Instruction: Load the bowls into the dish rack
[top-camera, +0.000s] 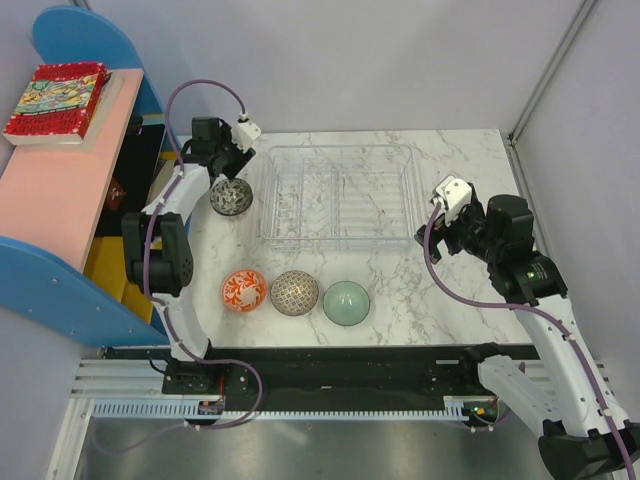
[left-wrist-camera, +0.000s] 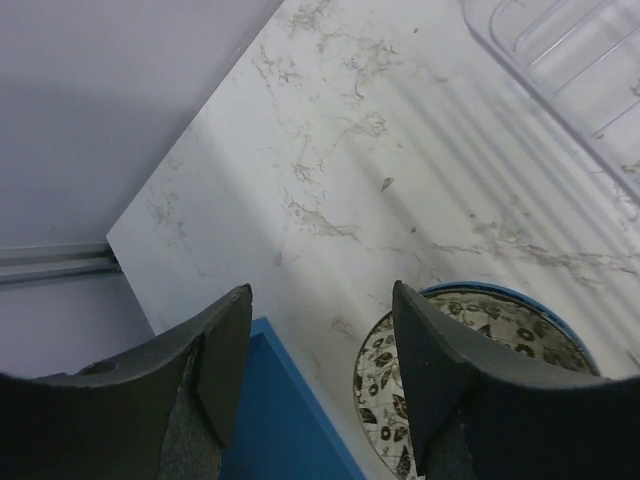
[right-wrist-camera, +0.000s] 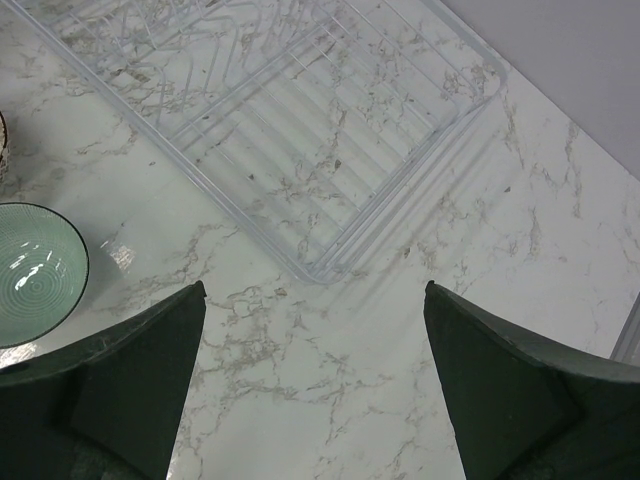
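Quick rundown. Can't see most of the blue-and-white bowl (left-wrist-camera: 500, 335) on the left wrist cam: cut off by the bottom edge and partly behind one finger. Does show the left gripper (left-wrist-camera: 320, 370) w/ jaws apart and nothing clamped, the bowl's rim poking into the gap. Can't tell if either finger touches it tho. Also a blue panel (left-wrist-camera: 290, 425) below the other finger, hard to say what exactly.

Need the top cam for the full layout: puts that bowl just beside the left end of the dish rack (top-camera: 335, 195), and lines up the orange bowl (top-camera: 244, 291), beige lattice bowl (top-camera: 294, 293) and mint bowl (top-camera: 346, 302) in a row in front of the rack, not touching it. All four on the marble table (top-camera: 400, 290). Rack is clear plastic, so dividers hard to read against the marble.

Right wrist cam: right gripper (right-wrist-camera: 315, 385) wide open, holding nothing, hovering off the rack's corner. Catches only part of the mint bowl at its left edge.

Pink shelf (top-camera: 60, 190) w/ a book (top-camera: 55, 100) only on the top cam.
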